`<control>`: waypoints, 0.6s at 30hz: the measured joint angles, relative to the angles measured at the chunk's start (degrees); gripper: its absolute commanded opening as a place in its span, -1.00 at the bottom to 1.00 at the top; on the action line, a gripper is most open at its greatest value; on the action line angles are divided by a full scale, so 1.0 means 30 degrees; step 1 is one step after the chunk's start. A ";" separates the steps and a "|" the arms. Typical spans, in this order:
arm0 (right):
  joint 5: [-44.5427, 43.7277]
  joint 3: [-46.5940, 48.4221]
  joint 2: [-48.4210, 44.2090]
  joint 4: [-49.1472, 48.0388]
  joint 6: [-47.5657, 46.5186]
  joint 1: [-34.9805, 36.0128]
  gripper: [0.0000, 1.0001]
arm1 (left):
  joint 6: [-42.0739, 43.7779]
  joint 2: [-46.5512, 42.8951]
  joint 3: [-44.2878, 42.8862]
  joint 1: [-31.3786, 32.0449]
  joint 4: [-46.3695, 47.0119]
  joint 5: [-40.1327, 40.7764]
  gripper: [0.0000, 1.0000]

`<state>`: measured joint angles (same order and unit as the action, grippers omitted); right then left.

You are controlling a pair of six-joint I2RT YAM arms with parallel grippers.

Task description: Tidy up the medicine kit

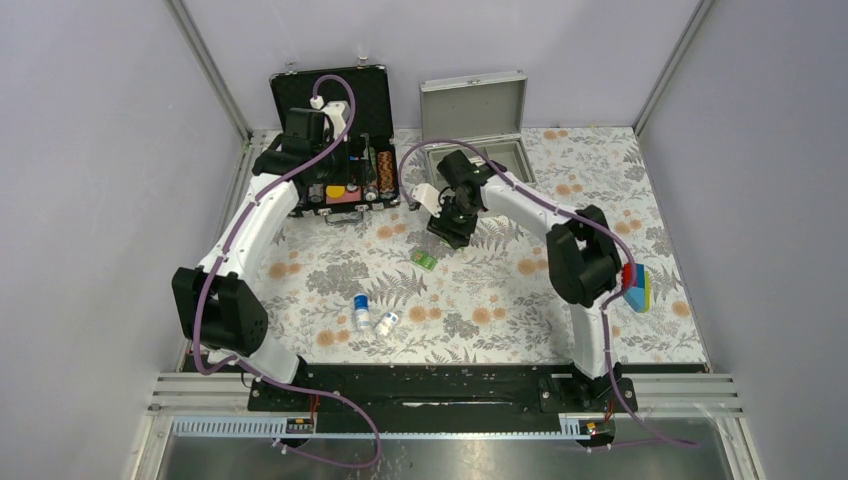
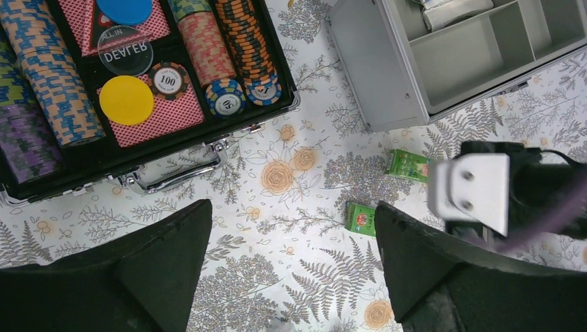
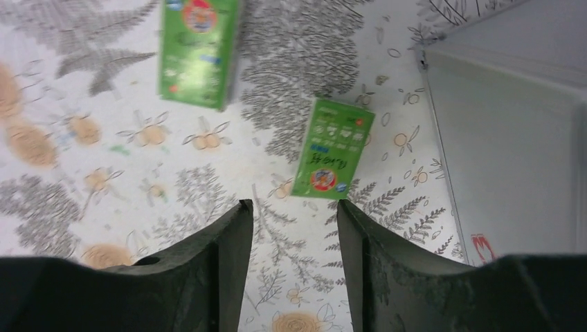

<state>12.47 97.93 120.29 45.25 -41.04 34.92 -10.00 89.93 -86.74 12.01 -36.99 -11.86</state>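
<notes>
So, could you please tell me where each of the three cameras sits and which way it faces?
Top external: above and behind the bases, looking down on the table; left arm and right arm show.
Left wrist: above the table, looking down at chip case and medicine kit; the open left gripper shows.
Right wrist: low, looking down beside the medicine kit; the right gripper shows.
Shared: both wrist views catch the two green boxes.
</notes>
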 measured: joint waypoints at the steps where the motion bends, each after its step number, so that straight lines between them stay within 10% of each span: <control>1: 0.0415 -0.0357 -0.0554 -0.0044 -0.0393 0.0029 0.15 | -0.0022 0.0000 0.0000 0.0000 0.0000 -0.0015 0.71; 9: 0.2790 -0.3774 -0.3614 -0.1333 -0.4685 0.0444 0.12 | -0.0073 0.0000 0.0022 -0.0007 0.0007 -0.0168 0.71; 18: 0.1137 -0.0787 -0.0415 -0.1362 -0.5246 0.0488 0.09 | -0.0204 -0.0109 0.0488 -0.0022 -0.0073 -0.0372 0.71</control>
<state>15.88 95.57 119.04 41.17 -56.77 36.38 -10.61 89.60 -85.27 11.94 -37.21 -12.97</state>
